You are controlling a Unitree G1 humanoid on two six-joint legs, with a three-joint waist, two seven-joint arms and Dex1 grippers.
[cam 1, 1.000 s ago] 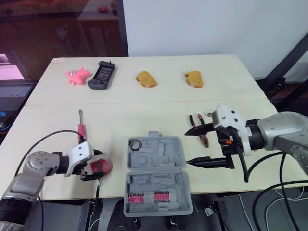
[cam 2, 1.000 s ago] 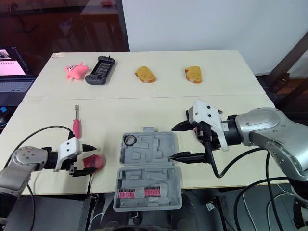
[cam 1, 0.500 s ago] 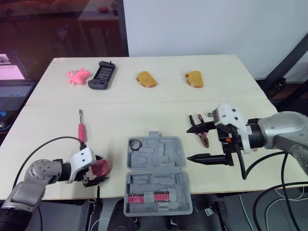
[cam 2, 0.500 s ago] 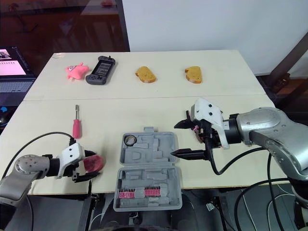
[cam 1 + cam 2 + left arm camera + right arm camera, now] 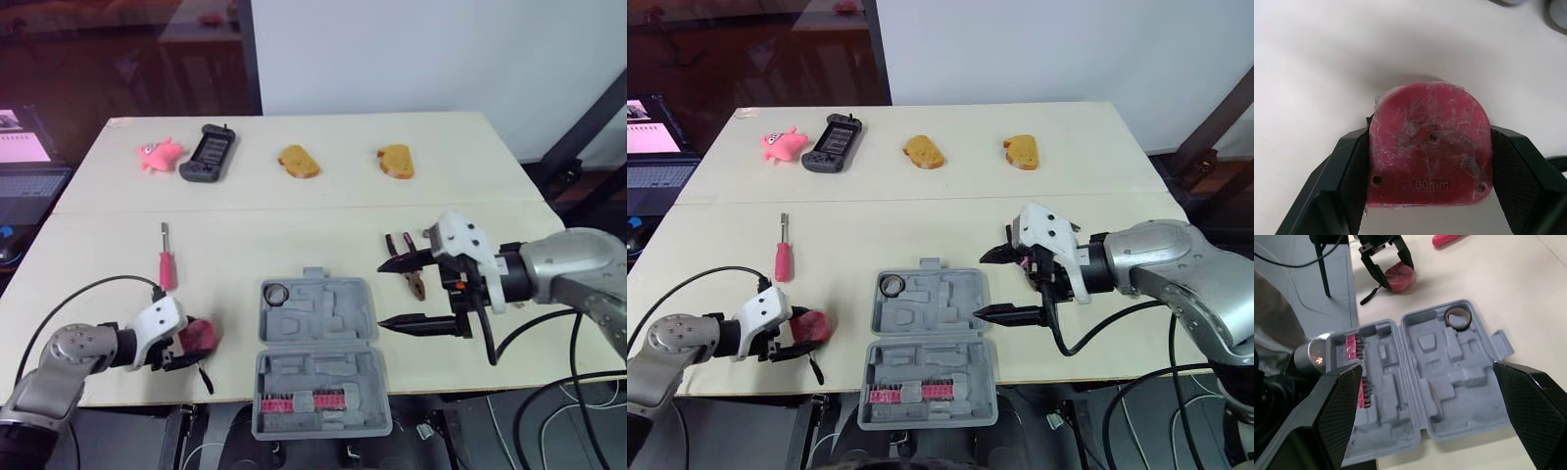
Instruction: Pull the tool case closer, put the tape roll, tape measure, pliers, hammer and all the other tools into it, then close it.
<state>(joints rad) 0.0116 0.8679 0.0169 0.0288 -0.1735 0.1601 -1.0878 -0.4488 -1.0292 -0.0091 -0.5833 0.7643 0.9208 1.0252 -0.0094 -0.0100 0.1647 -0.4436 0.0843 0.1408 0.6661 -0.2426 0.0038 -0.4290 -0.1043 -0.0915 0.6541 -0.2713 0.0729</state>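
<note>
The left claw (image 5: 1432,193) is clamped on the red tape measure (image 5: 1430,142), low over the worktop (image 5: 294,225) left of the open grey tool case (image 5: 318,357). Just right of the case, the right claw (image 5: 383,295) hangs with fingers wide apart, beside the pliers (image 5: 416,286). A tape roll (image 5: 275,292) sits in the case's far-left pocket.

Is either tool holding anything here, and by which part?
The left tool grips the red, round-topped plastic tape measure by its two straight side edges, one finger on each. The right tool is open and holds nothing.
</note>
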